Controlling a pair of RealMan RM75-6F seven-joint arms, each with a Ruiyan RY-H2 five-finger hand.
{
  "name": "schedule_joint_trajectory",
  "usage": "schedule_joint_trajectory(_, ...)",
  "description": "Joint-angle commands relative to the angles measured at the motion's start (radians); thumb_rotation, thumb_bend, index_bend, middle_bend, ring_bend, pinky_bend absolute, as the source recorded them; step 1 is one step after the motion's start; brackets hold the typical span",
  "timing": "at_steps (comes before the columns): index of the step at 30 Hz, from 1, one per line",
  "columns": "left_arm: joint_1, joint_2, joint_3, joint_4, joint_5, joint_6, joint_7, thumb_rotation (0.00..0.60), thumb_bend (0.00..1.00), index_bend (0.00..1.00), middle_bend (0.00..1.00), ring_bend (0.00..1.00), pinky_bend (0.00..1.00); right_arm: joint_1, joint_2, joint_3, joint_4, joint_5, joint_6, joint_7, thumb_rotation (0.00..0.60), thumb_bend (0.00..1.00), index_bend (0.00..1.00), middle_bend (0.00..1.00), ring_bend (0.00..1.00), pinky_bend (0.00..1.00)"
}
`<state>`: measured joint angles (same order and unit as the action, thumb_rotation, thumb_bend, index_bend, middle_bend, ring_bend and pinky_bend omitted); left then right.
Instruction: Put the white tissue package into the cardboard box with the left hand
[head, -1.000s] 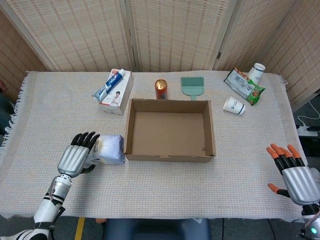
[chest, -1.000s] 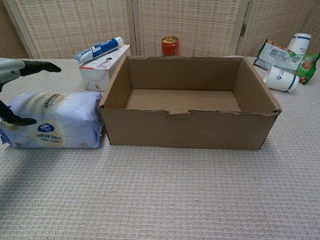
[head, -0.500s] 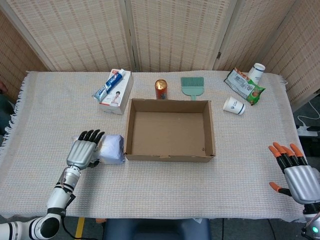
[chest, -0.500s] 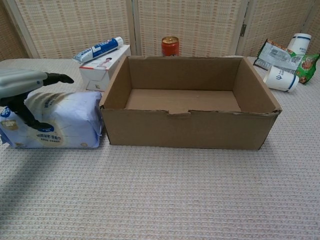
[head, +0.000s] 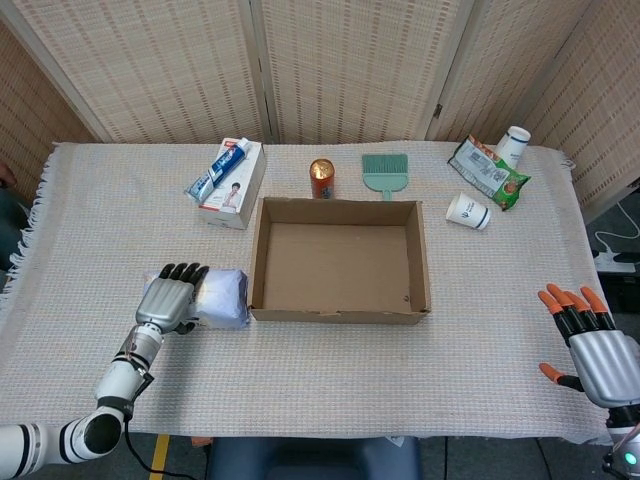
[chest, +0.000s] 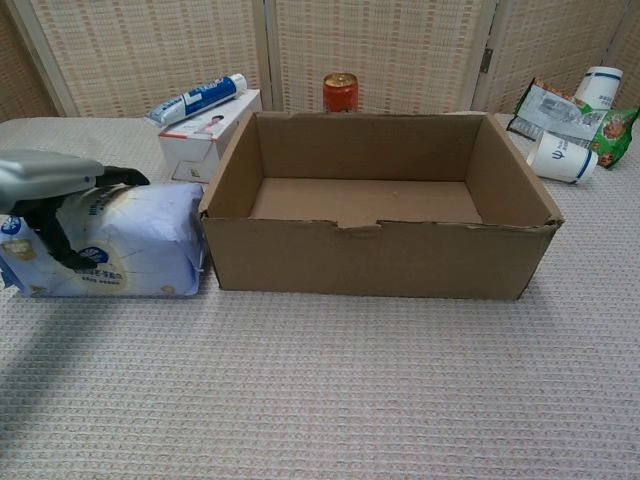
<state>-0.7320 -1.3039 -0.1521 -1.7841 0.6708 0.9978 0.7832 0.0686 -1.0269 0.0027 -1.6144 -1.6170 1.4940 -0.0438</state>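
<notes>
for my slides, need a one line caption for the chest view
Left hand settles over the white tissue package beside the empty cardboard box.

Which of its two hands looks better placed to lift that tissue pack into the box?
Left: the left hand already rests on the tissue package beside the cardboard box; the right hand sits far off.

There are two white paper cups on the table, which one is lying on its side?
The white paper cup with the dark logo, nearer the cardboard box, lies tipped over. The other white cup stands upright at the far corner, behind the green snack bag.
</notes>
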Motion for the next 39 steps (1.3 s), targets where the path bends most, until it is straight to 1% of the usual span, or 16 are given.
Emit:
schedule_joint_trajectory(1,-0.017,0.0,0.015,0.015,-0.023,-0.012,0.004,0.6,0.21,0.0,0.0,0.0,0.06,0.0,0.0,0.0,0.0,-0.001,0.0,0.001,0.6,0.0,0.06,0.03,0.0,0.0)
schedule_joint_trajectory(4,-0.03,0.002,0.027,0.025,-0.035,-0.017,0.003,0.6,0.21,0.0,0.0,0.0,0.09,0.0,0.0,0.0,0.001,0.0,-0.001,0.002,0.6,0.0,0.06,0.03,0.0,0.0)
schedule_joint_trajectory(5,-0.033,0.003,0.03,0.028,-0.033,-0.012,0.0,0.6,0.21,0.0,0.01,0.0,0.12,0.0,0.001,0.0,0.001,0.0,-0.001,0.002,0.6,0.0,0.06,0.03,0.0,0.0)
schedule_joint_trajectory(7,-0.037,0.002,0.038,0.033,-0.026,-0.006,-0.005,0.6,0.22,0.0,0.08,0.02,0.18,0.0,0.001,0.0,0.001,0.0,0.0,0.002,0.6,0.0,0.06,0.03,0.0,0.0)
schedule_joint_trajectory(8,-0.038,0.001,0.04,0.035,-0.025,-0.003,-0.007,0.6,0.23,0.02,0.13,0.06,0.22,0.0,0.001,0.0,0.001,0.0,0.0,0.003,0.6,0.0,0.06,0.03,0.0,0.0)
schedule_joint_trajectory(9,-0.04,0.001,0.043,0.036,-0.025,-0.001,-0.009,0.6,0.23,0.04,0.17,0.09,0.25,0.0,0.001,0.0,0.001,0.0,0.0,0.003,0.6,0.0,0.06,0.03,0.0,0.0)
schedule_joint_trajectory(12,-0.046,0.001,0.051,0.041,-0.024,0.005,-0.012,0.6,0.25,0.17,0.32,0.23,0.35,0.0,0.001,0.0,0.001,0.0,0.001,0.002,0.6,0.0,0.06,0.03,0.0,0.0)
schedule_joint_trajectory(14,-0.05,0.001,0.059,0.042,-0.024,0.008,-0.012,0.6,0.26,0.24,0.4,0.3,0.41,0.0,0.001,0.0,0.001,-0.001,0.001,0.001,0.6,0.0,0.06,0.03,0.0,0.0)
schedule_joint_trajectory(17,-0.059,0.008,0.071,0.04,-0.035,0.002,-0.007,0.6,0.26,0.31,0.46,0.36,0.46,0.0,0.0,0.0,0.001,-0.001,0.001,0.001,0.6,0.0,0.06,0.03,0.0,0.0)
schedule_joint_trajectory(22,-0.072,0.032,0.089,0.023,-0.05,-0.004,0.0,0.6,0.27,0.36,0.5,0.4,0.5,0.0,0.001,0.001,0.001,0.001,0.001,0.003,0.6,0.0,0.06,0.03,0.0,0.0)
schedule_joint_trajectory(27,-0.081,0.081,0.094,-0.013,-0.046,0.018,0.005,0.6,0.27,0.38,0.52,0.41,0.52,0.0,0.003,0.001,0.001,0.001,0.001,0.006,0.6,0.0,0.06,0.03,0.0,0.0)
schedule_joint_trajectory(34,-0.104,0.203,0.096,-0.091,-0.064,0.082,0.066,0.6,0.27,0.39,0.54,0.43,0.53,-0.001,0.005,0.001,-0.002,-0.002,0.005,0.009,0.6,0.0,0.06,0.03,0.0,0.0)
schedule_joint_trajectory(39,-0.124,0.281,0.083,-0.145,-0.075,0.111,0.093,0.6,0.27,0.41,0.55,0.44,0.53,-0.003,0.007,0.0,-0.004,-0.006,0.01,0.012,0.6,0.0,0.06,0.03,0.0,0.0)
